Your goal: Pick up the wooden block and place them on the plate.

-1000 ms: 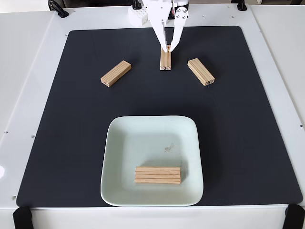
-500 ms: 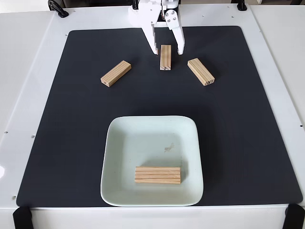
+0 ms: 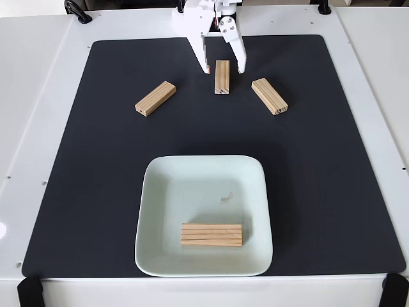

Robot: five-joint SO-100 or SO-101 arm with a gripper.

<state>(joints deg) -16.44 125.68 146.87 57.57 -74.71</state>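
Since a second ago the white gripper [image 3: 223, 69] has spread from a near-closed pinch over the middle wooden block [image 3: 222, 77] to a wide stance, its fingertips either side of the block's far end, holding nothing. That block lies on the black mat [image 3: 96, 160], long axis running toward the plate [image 3: 160, 192], which holds another block [image 3: 211, 234] lying crosswise.

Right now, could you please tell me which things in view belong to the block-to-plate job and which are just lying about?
Job:
- middle block, between the open gripper
- left block
- right block
- block on the plate
- plate

Lying about:
- black mat
- white table
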